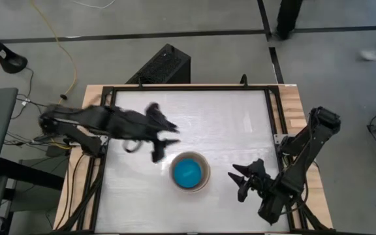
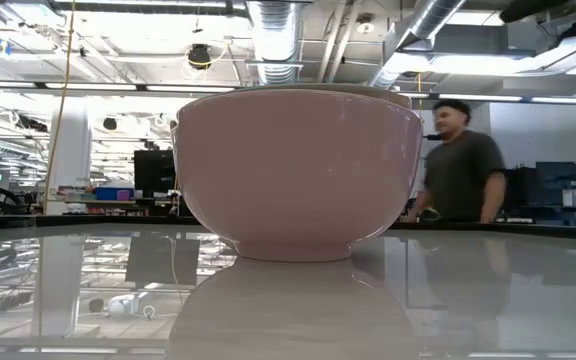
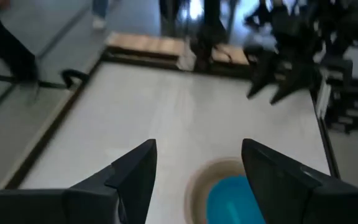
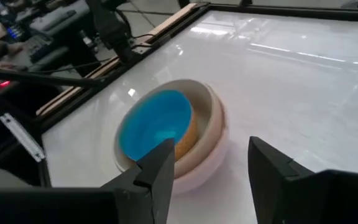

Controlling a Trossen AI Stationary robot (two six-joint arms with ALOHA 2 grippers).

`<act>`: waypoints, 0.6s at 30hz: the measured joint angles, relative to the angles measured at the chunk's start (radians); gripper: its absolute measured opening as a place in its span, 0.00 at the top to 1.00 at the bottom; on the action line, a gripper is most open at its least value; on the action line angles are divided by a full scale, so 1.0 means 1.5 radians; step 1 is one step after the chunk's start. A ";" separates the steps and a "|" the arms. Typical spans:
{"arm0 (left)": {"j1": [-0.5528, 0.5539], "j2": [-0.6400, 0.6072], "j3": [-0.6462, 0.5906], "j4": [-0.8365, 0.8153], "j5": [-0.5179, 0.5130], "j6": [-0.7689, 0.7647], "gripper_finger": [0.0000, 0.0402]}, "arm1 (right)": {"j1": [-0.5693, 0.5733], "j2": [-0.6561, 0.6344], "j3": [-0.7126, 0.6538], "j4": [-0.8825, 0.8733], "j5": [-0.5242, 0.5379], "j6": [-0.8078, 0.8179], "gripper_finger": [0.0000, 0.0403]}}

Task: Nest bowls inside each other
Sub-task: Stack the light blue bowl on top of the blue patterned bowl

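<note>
A nested stack of bowls (image 1: 189,171) stands on its foot on the white table, a little toward the near edge. A bright blue bowl (image 4: 157,124) lies innermost, inside pale cream-beige ones (image 4: 211,127). In the low view the outermost wall (image 2: 298,170) looks pale pink. My left gripper (image 1: 166,149) hovers open above the table just to the stack's far left, with nothing between its fingers (image 3: 135,174). My right gripper (image 1: 235,184) is open to the right of the stack, and its fingers (image 4: 160,168) point at the stack without touching it.
Black frame rails (image 1: 271,111) run along the table's edges. A black box (image 1: 165,62) sits on the floor beyond the far edge. A person (image 2: 460,160) stands in the room behind the table. Bare white tabletop (image 1: 220,117) lies far of the stack.
</note>
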 joint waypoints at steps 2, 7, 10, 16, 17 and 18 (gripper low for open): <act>-0.001 -0.050 -0.030 0.011 -0.020 -0.007 0.44 | -0.019 -0.020 -0.008 0.045 -0.015 -0.073 0.59; -0.022 -0.187 -0.157 0.074 -0.070 -0.054 0.44 | -0.097 -0.074 -0.050 0.231 -0.132 -0.329 0.61; -0.045 -0.265 -0.258 0.125 -0.107 -0.080 0.44 | -0.152 -0.095 -0.092 0.371 -0.233 -0.470 0.62; -0.080 -0.403 -0.439 0.208 -0.171 -0.119 0.44 | -0.247 -0.127 -0.171 0.528 -0.382 -0.595 0.68; -0.085 -0.426 -0.468 0.220 -0.184 -0.122 0.44 | -0.263 -0.130 -0.186 0.550 -0.409 -0.605 0.70; -0.088 -0.448 -0.496 0.233 -0.196 -0.126 0.44 | -0.279 -0.131 -0.200 0.568 -0.437 -0.610 0.72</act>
